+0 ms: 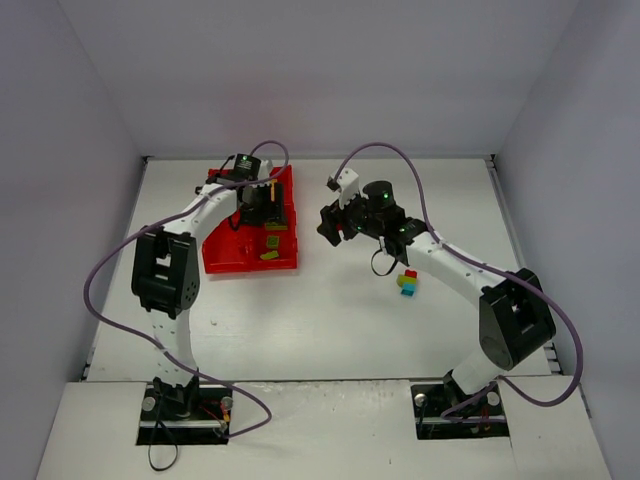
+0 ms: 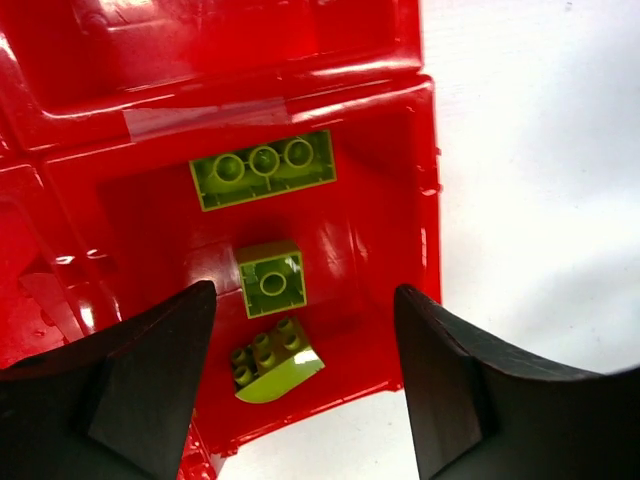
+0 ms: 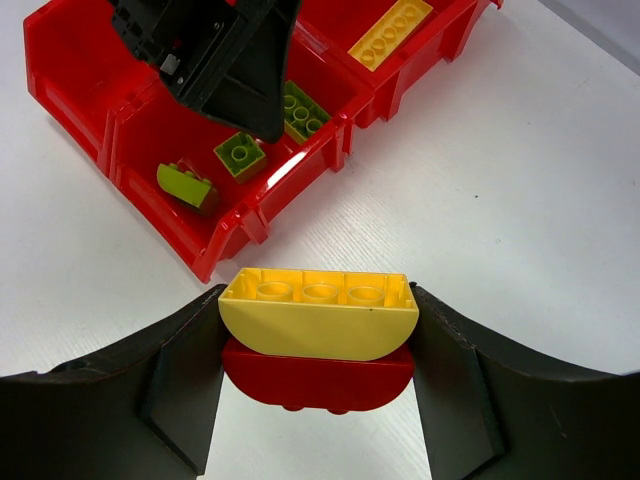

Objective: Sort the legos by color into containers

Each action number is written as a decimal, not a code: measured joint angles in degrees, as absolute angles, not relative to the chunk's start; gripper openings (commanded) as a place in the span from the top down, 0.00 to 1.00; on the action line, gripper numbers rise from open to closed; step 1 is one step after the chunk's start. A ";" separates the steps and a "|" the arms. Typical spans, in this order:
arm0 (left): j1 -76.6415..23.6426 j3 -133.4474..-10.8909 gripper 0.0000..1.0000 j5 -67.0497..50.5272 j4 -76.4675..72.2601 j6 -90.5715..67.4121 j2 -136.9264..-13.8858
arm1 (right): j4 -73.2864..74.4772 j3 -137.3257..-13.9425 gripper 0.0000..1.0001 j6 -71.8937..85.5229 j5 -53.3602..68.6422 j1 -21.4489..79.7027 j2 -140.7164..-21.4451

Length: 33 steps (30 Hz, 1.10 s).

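Observation:
The containers are compartments of one red tray [image 1: 225,255]. My left gripper [image 2: 305,335] hangs open over the tray's near right compartment [image 2: 400,170], with nothing between its fingers. Three green legos lie below it: a long one [image 2: 264,168], a square one [image 2: 272,280] and a curved one [image 2: 272,362]. My right gripper [image 3: 318,335] is shut on a clump made of a yellow curved lego [image 3: 318,318] upside down on a red curved lego [image 3: 318,378], held above the table to the right of the tray [image 3: 70,60]. A long yellow lego [image 3: 390,33] lies in another compartment.
A clump of red, green and blue legos [image 1: 408,282] sits on the white table beside the right arm. In the right wrist view the left gripper [image 3: 215,60] covers part of the tray. Grey walls close off the table on three sides.

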State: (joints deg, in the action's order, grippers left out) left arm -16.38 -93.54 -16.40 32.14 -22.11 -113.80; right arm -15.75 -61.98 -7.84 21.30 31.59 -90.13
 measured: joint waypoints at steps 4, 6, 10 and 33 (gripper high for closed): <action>-16.38 -93.54 0.34 -18.94 32.29 -22.48 -112.46 | -15.51 -62.72 1.00 -7.86 21.34 31.59 -90.17; -16.38 -93.54 0.34 -22.22 32.10 -23.05 -111.09 | -15.40 -63.33 1.00 -7.88 21.39 31.59 -90.28; -16.47 -93.51 0.32 -30.85 29.12 -24.38 -106.89 | -15.27 -64.38 1.00 -8.08 21.71 31.68 -90.48; -22.17 -93.91 0.32 -49.60 23.57 -28.05 -105.75 | -14.33 -66.24 1.00 -9.87 22.13 33.17 -91.74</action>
State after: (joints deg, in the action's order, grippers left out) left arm -22.17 -93.91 -49.60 23.57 -28.05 -105.75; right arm -14.33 -66.24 -9.87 22.13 33.17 -91.74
